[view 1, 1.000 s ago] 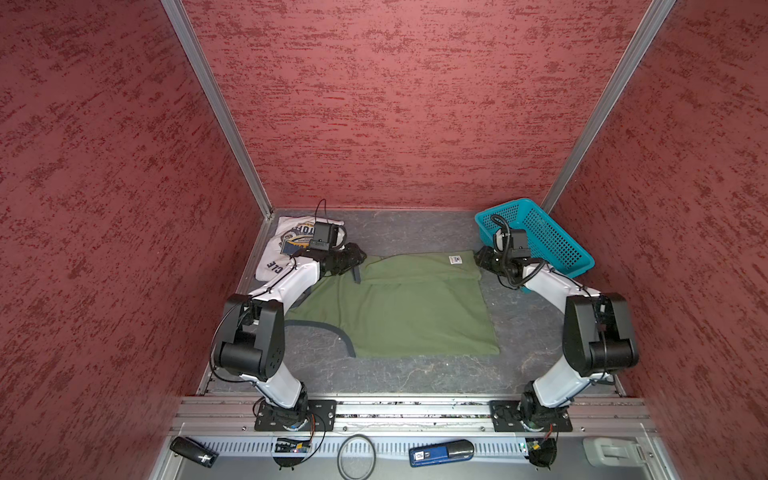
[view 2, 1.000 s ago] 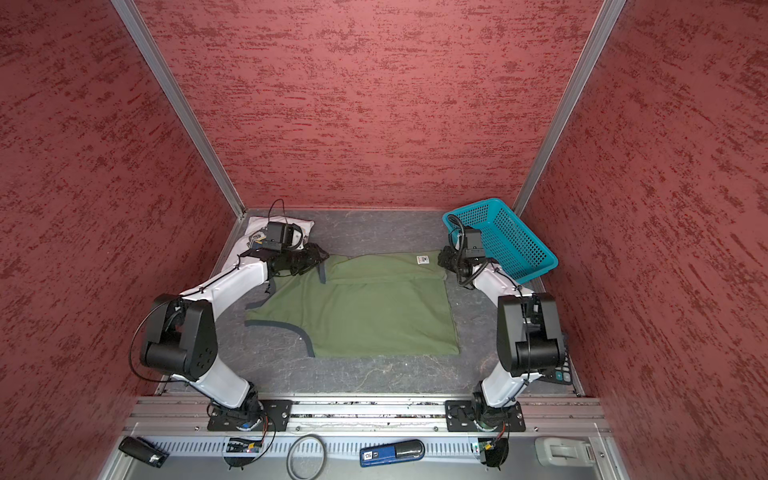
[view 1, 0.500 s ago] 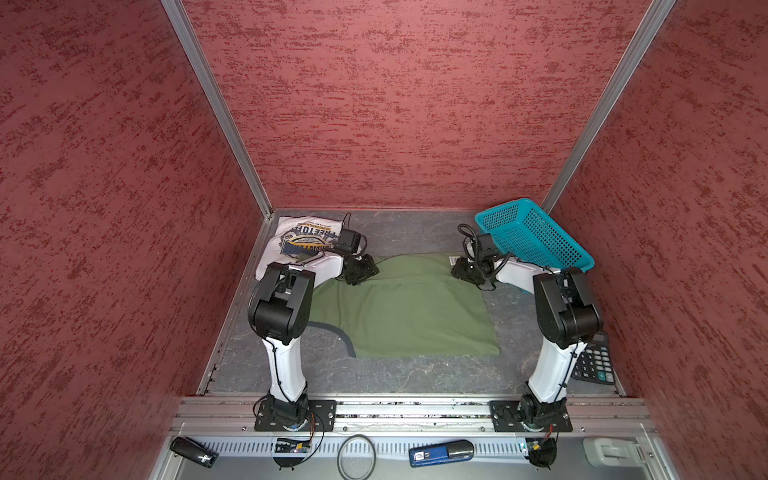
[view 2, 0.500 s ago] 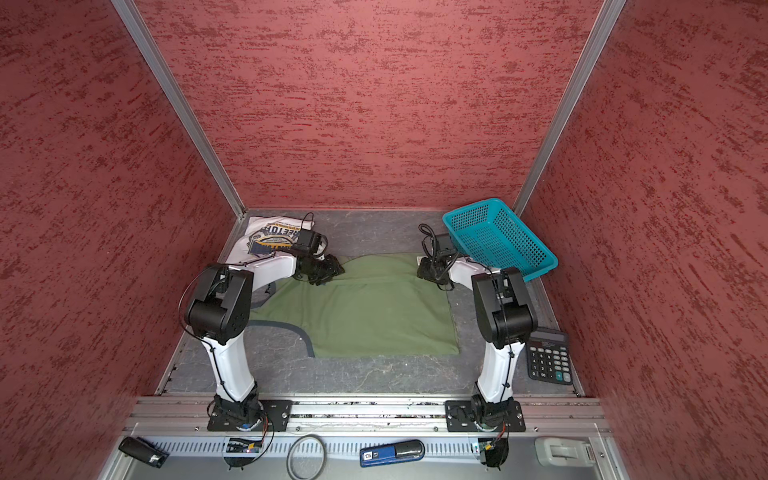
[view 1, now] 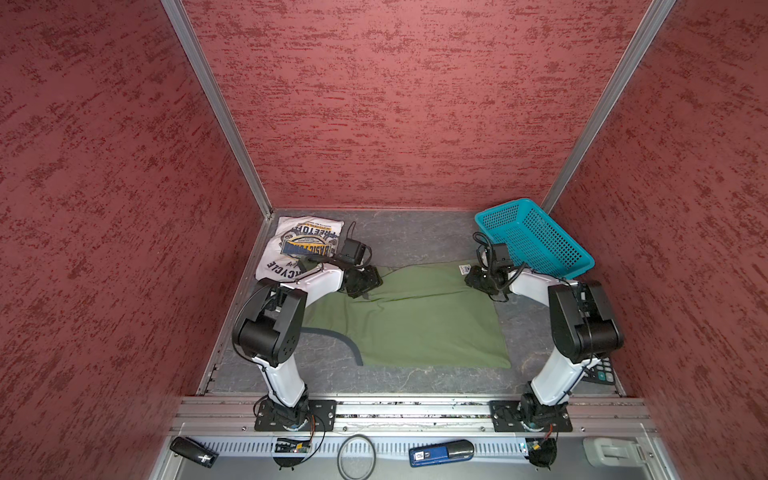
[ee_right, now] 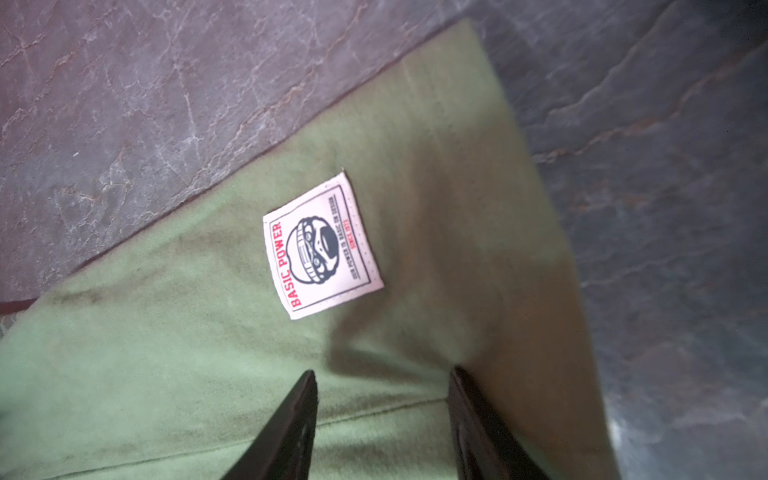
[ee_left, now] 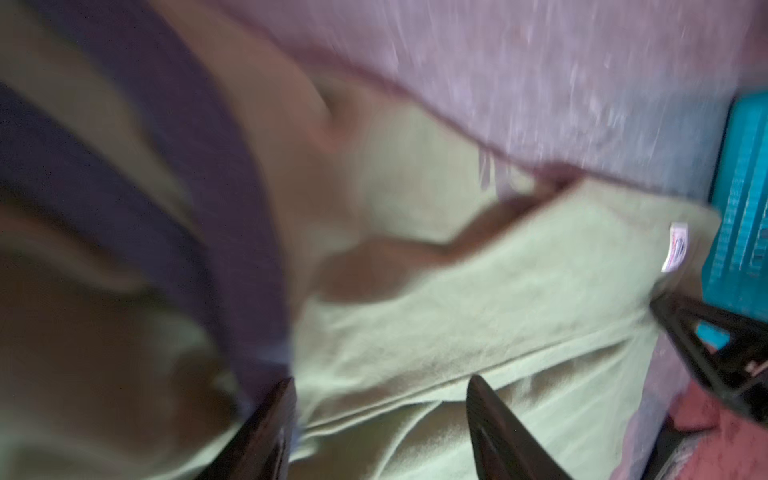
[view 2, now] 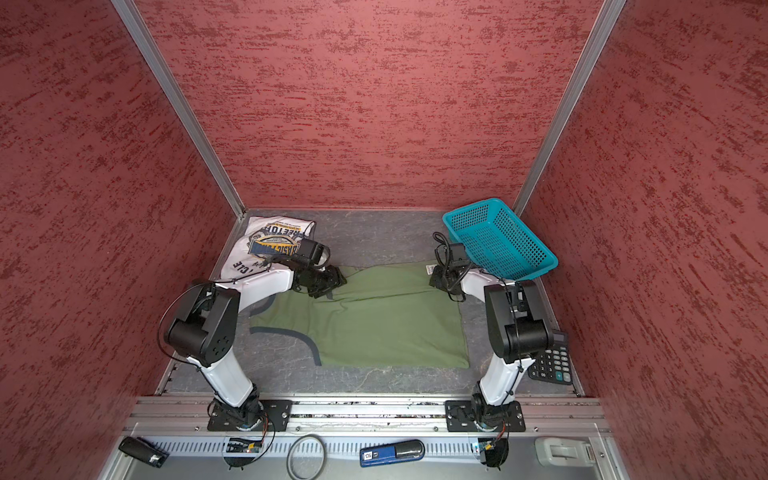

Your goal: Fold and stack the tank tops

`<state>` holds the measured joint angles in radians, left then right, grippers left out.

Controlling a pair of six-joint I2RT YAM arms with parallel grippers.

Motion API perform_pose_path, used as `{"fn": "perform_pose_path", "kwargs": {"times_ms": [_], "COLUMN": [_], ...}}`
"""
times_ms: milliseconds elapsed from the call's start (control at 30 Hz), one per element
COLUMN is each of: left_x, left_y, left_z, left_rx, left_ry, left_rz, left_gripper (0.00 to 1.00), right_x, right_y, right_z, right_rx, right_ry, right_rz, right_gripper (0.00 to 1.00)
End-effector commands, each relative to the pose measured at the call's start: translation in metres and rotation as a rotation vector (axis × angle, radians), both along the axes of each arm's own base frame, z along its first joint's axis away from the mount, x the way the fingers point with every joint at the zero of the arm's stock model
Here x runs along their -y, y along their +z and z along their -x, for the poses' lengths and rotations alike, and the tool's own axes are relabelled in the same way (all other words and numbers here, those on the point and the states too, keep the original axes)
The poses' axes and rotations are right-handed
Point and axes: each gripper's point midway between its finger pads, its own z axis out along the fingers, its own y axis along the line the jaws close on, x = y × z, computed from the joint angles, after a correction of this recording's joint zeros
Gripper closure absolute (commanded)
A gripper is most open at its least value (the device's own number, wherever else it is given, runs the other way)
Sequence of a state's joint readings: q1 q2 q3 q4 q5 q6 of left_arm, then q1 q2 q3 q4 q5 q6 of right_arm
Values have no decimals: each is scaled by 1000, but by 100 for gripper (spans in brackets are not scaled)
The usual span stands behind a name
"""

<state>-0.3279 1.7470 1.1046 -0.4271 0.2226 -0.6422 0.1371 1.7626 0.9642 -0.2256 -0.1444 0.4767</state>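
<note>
Front rail: blue handheld device [view 1: 440,453] lies between the two arm bases.

Calculator [view 2: 550,357] sits on the table [view 1: 415,237] at the near-right corner, partly hidden behind the right arm.

Olive green tank top [view 1: 424,320] is spread flat mid-table in both top views, plain side up. Its dark-trimmed armhole [view 1: 332,332] is at the near-left. A white woven label [view 1: 464,268] is at its far-right corner.

Left tool [view 1: 365,282] is low at the far-left edge of the olive top. The wrist view is blurred, but the left tool [ee_left: 380,380] has its fingers clearly apart. Green cloth fills the gap and nothing looks pinched.

Right tool [view 1: 478,280] is at the far-right corner of the same top, just beside the label. In the wrist view the label [ee_right: 322,245] reads BASIC POWER. The right tool [ee_right: 382,372] has its fingers spread, with cloth lying flat between them, not clamped. Can't tell if the tips touch the fabric.

White tank top [view 1: 291,245] lies folded in the far-left corner with its navy-yellow emblem up, just behind the left wrist. The left arm hides whether it touches the olive top.

Teal mesh basket [view 1: 536,245] sits tilted in the far-right corner, just behind the right tool.
</note>
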Motion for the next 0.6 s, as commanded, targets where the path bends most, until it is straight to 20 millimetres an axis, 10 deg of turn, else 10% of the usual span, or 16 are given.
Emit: {"fn": "perform_pose_path", "kwargs": {"times_ms": [0, 267, 567], "left_x": [-59, -155, -182], "left_y": [31, 39, 18], "left_z": [-19, -41, -66], "left_rx": [19, -16, -33], "left_ry": [166, 412, 490], "left_rz": [-105, -166, -158], "left_gripper": [31, 29, 30], "right_x": [3, -1, -1], "right_y": [-3, -4, -9], "right_z": [4, 5, 7], "right_rx": [-36, -33, -43], "right_ry": [2, 13, 18], "right_rz": [4, -14, -10], "right_gripper": [47, 47, 46]}}
